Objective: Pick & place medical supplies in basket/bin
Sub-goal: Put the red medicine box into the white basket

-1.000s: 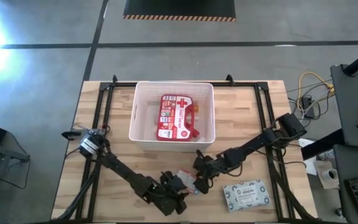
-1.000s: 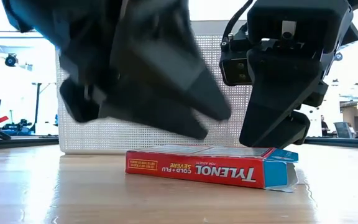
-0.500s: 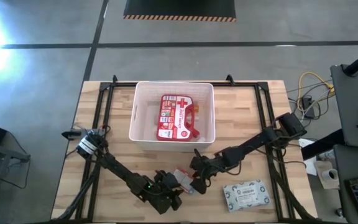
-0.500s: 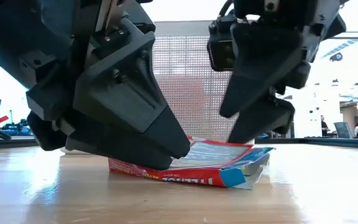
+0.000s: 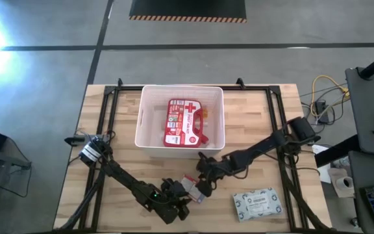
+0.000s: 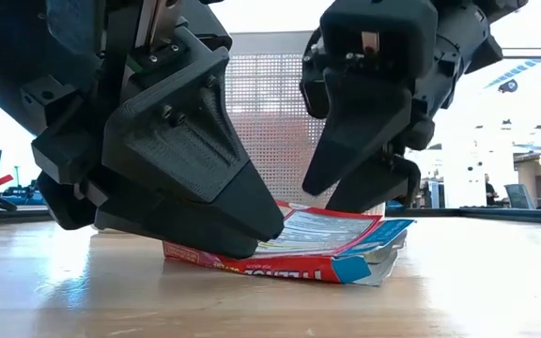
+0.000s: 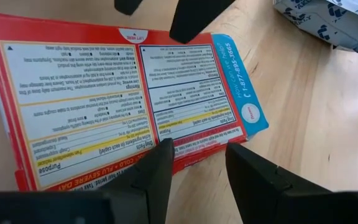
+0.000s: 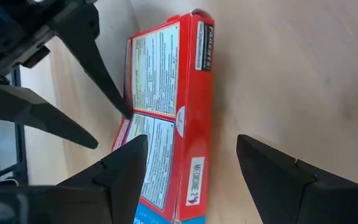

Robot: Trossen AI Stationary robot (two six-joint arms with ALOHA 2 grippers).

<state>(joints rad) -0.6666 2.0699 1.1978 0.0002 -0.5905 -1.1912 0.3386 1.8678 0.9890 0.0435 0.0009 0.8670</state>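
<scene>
Red-white box lies flat on the table near its front edge, one end tipped up, between both hands. Left hand pinches its near long edge; right hand, spread, hovers over the far end. Basket sits just behind; pale pack well clear.

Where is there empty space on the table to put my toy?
Bare wood lies left of the bin and right of it, up to the right arm. The front middle is crowded: both hands, left and right, meet at the red box, with the pale pack beside.
</scene>
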